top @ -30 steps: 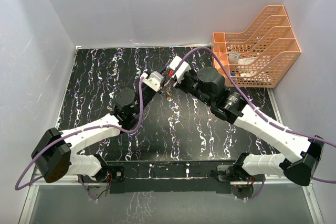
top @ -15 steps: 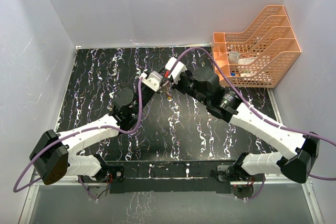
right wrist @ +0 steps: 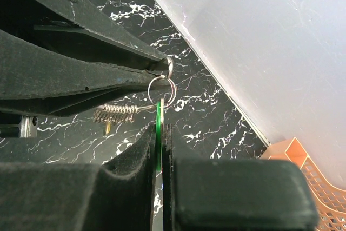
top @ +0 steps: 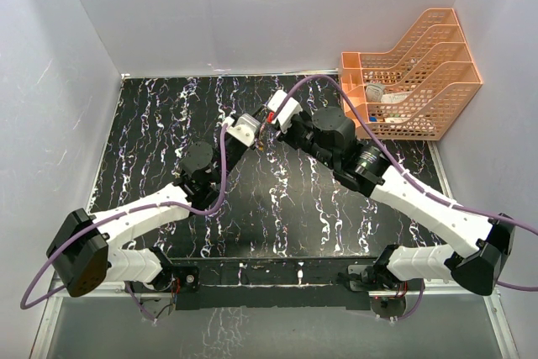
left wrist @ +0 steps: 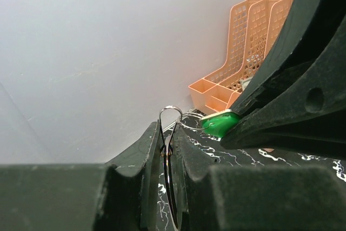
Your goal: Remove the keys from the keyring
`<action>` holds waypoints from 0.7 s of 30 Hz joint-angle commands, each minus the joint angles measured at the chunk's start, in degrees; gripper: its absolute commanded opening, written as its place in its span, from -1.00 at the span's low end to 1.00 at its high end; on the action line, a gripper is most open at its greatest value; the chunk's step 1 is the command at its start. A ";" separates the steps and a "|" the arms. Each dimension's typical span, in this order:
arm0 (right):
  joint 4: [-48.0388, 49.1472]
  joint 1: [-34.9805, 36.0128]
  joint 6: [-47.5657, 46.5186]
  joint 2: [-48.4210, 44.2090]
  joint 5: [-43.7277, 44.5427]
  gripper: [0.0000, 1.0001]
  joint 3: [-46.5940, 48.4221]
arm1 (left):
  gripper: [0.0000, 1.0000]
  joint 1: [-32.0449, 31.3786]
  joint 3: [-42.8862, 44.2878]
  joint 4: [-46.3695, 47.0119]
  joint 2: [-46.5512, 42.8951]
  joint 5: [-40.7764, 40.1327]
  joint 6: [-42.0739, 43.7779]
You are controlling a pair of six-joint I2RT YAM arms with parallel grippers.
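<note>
In the left wrist view my left gripper (left wrist: 166, 133) is shut on the keyring (left wrist: 172, 110), a thin silvery wire loop standing edge-on between the jaws. A small split ring (right wrist: 161, 86) links it to the green-headed key (left wrist: 220, 124). My right gripper (right wrist: 161, 133) is shut on that green key (right wrist: 159, 125), held edge-on. A coiled spring (right wrist: 116, 113) with a dull brass piece (right wrist: 108, 128) hangs beside the small ring. From above, both grippers meet tip to tip over the black marbled table (top: 168, 115), left gripper (top: 255, 135) facing right gripper (top: 268, 128). Other keys are not clear.
An orange mesh file rack (top: 412, 73) stands at the back right corner with small items inside. Pale walls (top: 252, 14) close in the table at the back and on both sides. Purple cables (top: 224, 166) trail along both arms.
Both grippers, still joined at the ring and key, have barely moved. Neither grip has changed.
</note>
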 commanded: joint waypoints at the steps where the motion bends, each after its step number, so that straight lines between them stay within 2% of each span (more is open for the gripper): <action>1: 2.03 0.01 0.04 -2.71 1.61 -1.00 0.02 | -1.00 0.55 1.34 4.93 -3.52 -2.61 1.01; 21: 0.33 0.00 0.35 -0.74 -0.09 -1.00 -0.63 | -1.00 0.55 1.95 7.87 -5.63 -2.55 0.00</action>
